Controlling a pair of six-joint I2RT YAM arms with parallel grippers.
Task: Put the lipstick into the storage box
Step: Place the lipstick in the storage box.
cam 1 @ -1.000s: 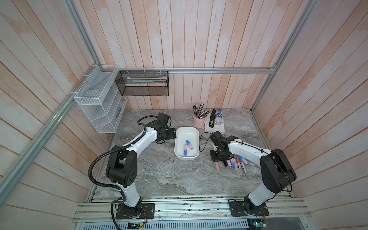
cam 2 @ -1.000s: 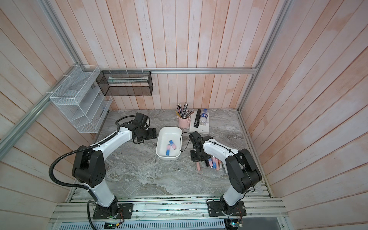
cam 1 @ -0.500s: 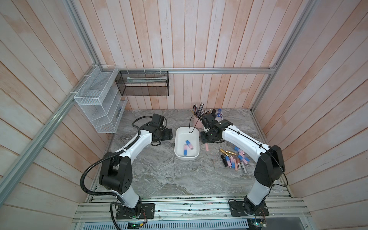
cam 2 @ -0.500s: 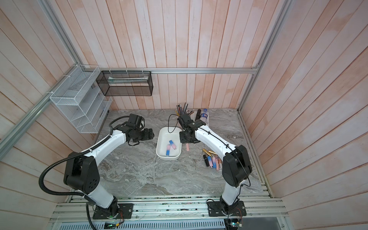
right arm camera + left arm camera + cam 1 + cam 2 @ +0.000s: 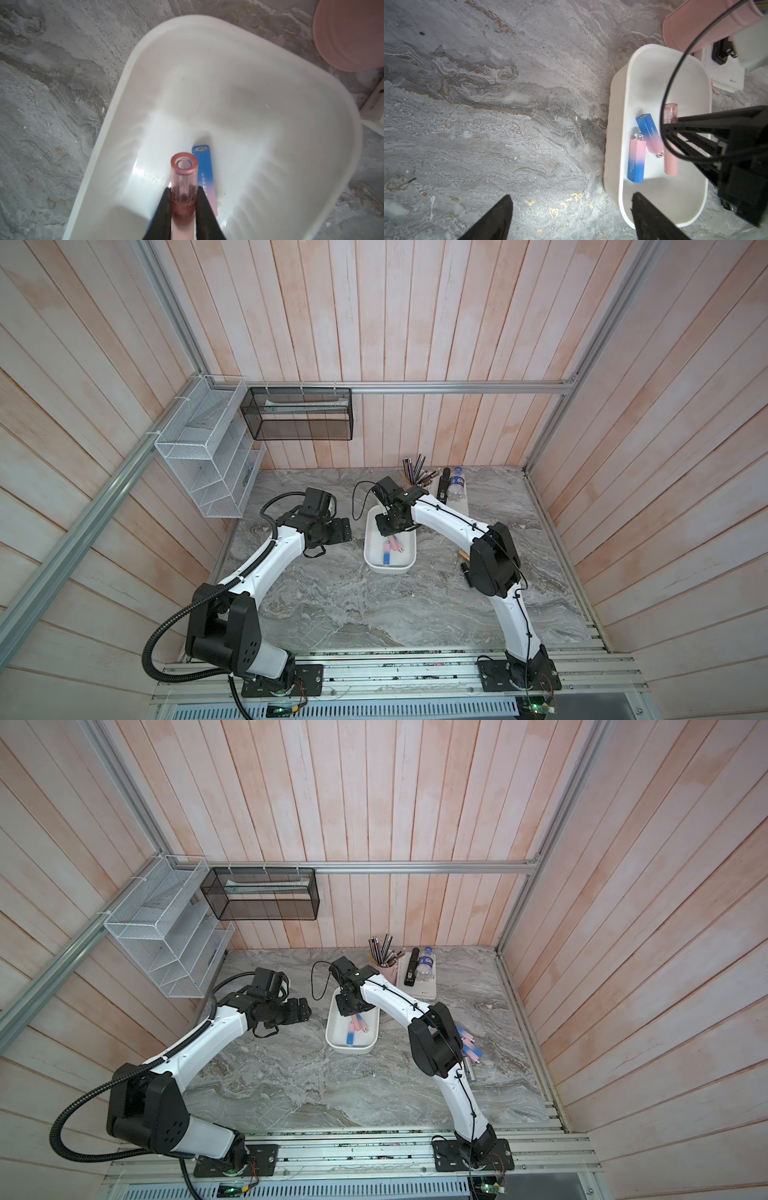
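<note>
- right gripper (image 5: 184, 194) is clamped on a clear pink lipstick (image 5: 184, 176), pinched partway down so the tube pokes out front. It's hanging low over the inside of the storage box (image 5: 116, 99); can't tell if it's touching the bottom
- two blue-pink lipsticks (image 5: 636, 160) lie flat in there, and the held one is lined up right beside them, I'd guess so it drops flat too
- left gripper (image 5: 571, 195) has its jaws wide apart, holding nothing, parked over the worktop (image 5: 488, 104) just beside the box, out of the way
- spare tubes (image 5: 469, 1048) sit on the worktop by the right arm, so probably more trips to go
</note>
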